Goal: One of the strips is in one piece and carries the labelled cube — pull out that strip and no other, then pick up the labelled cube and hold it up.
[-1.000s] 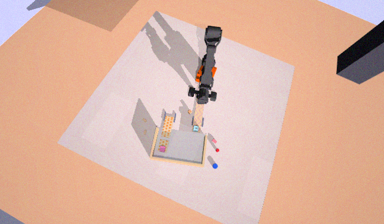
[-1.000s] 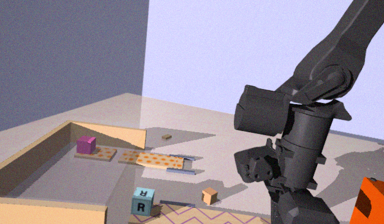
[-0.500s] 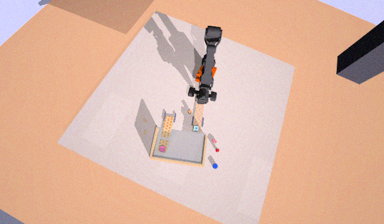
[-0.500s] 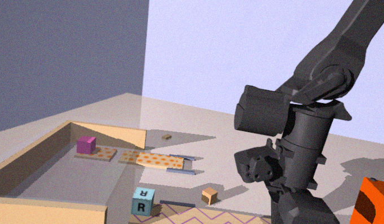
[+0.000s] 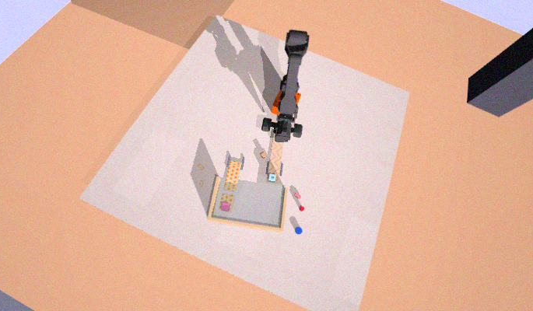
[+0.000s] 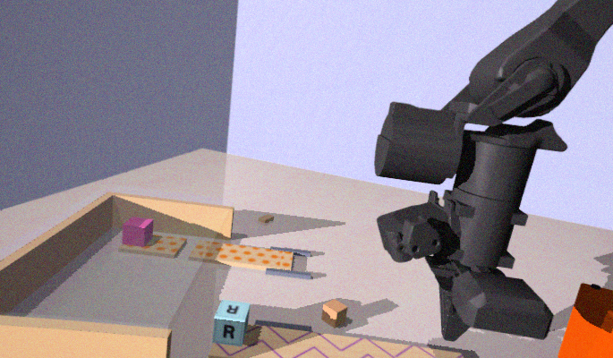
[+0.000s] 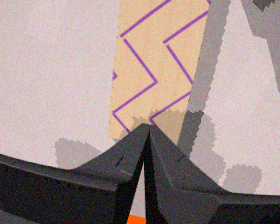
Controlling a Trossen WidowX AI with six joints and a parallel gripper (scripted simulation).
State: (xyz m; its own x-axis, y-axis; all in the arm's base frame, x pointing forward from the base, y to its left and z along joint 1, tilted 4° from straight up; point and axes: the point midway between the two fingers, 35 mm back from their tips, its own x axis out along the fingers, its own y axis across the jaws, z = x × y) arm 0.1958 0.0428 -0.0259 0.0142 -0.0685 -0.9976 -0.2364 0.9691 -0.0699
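Note:
The zigzag strip [image 5: 276, 155] [image 6: 328, 346] [image 7: 146, 60] shows no break. A light-blue cube marked R [image 5: 272, 177] [image 6: 231, 324] stands on its far end, at the tray's open side. The dotted strip [image 5: 233, 171] [image 6: 257, 257] is separated by a gap from a dotted piece [image 5: 227, 197] [image 6: 169, 245] inside the tray, which carries a plain magenta cube [image 5: 225, 207] [image 6: 138, 232]. My gripper [image 7: 147, 131] [image 6: 451, 333] is shut and empty, its tips together over the zigzag strip's near end; whether they touch it is unclear. The tips are hidden in the top view.
The walled tray [image 5: 247, 224] [image 6: 78, 328] is open on the arm's side. Low rails [image 5: 282, 169] [image 6: 288, 274] flank the strips. A wooden cube [image 5: 263, 155] [image 6: 335, 312] lies between them. A pink block [image 5: 297, 195], red ball [image 5: 302, 208] and blue ball [image 5: 298, 230] lie beside the tray.

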